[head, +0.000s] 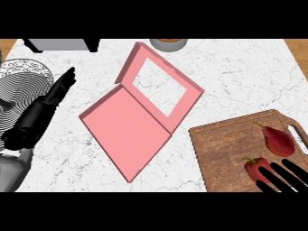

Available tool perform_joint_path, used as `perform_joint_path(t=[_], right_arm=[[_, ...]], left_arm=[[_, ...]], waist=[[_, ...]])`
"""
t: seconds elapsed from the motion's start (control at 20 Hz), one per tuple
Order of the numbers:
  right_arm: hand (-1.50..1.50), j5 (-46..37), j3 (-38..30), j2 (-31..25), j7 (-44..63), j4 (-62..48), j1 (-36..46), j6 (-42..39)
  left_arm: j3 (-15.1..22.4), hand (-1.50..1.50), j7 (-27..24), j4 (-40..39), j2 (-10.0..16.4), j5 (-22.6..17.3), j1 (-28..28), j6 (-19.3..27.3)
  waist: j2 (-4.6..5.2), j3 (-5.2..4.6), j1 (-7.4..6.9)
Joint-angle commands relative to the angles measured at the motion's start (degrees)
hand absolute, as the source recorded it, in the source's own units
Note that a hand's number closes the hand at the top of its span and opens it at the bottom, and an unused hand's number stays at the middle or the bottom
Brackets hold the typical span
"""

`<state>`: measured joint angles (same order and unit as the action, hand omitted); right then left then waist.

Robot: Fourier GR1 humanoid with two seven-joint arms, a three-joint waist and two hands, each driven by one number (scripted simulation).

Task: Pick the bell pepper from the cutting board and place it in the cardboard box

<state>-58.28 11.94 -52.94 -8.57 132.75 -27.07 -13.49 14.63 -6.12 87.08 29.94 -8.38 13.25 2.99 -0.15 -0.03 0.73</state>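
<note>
Resting low over the near right corner of the cutting board (219, 149), the right hand (283, 180) shows only its black fingers, which lie straight and spread, clasping nothing. The red bell pepper (252, 167) sits on the board just to the left of those fingers, its green stem pointing away from them. From where I stand, I cannot tell whether the nearest finger touches its skin. A little beyond the fingertips, also on the board and close to its handle slot, lies a dark red, pear, apart from the pepper. The pink cardboard box (126, 131) lies well off to the left of this hand and farther out on the white marble worktop (249, 76), its flap folded flat and its open side facing up. It lies between the two hands and clear of the board. The left hand (58, 90) shows at the left side, fingers straight and pointing away, holding nothing. A wire rack (13, 88) stands just to its left. Far beyond both hands, at the worktop's back edge, stand a grey appliance (59, 43) and a small round container (168, 43).
</note>
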Motion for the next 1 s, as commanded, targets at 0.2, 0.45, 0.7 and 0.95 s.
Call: perform_joint_path(t=[0.2, 0.45, 0.7, 0.95], right_arm=[[-1.5, -17.2, 8.6, 5.25, 6.2, -0.03, -1.31, 0.61], [-1.5, -21.03, 12.15, 11.84, 6.68, -5.54, 5.92, -1.11], [-1.5, -25.14, 12.14, 12.97, 5.25, -6.89, 3.35, 2.0], [-1.5, -29.94, 13.5, 17.01, 6.65, -13.2, 4.64, 3.68]], left_arm=[[0.26, 0.0, 3.6, 5.78, -1.9, 2.43, -2.35, -0.41], [-3.99, 0.0, -1.96, -3.85, -3.49, 3.22, 1.03, -4.31], [-3.87, 0.0, 0.12, 3.81, -4.3, 5.36, -4.7, -4.35], [-7.29, 0.0, -0.72, -1.58, -5.54, 5.5, -0.55, -6.45]], waist=[[-0.09, 0.05, -0.58], [0.18, 0.02, -0.52], [0.03, 0.04, -0.65], [0.12, 0.04, -0.43]])
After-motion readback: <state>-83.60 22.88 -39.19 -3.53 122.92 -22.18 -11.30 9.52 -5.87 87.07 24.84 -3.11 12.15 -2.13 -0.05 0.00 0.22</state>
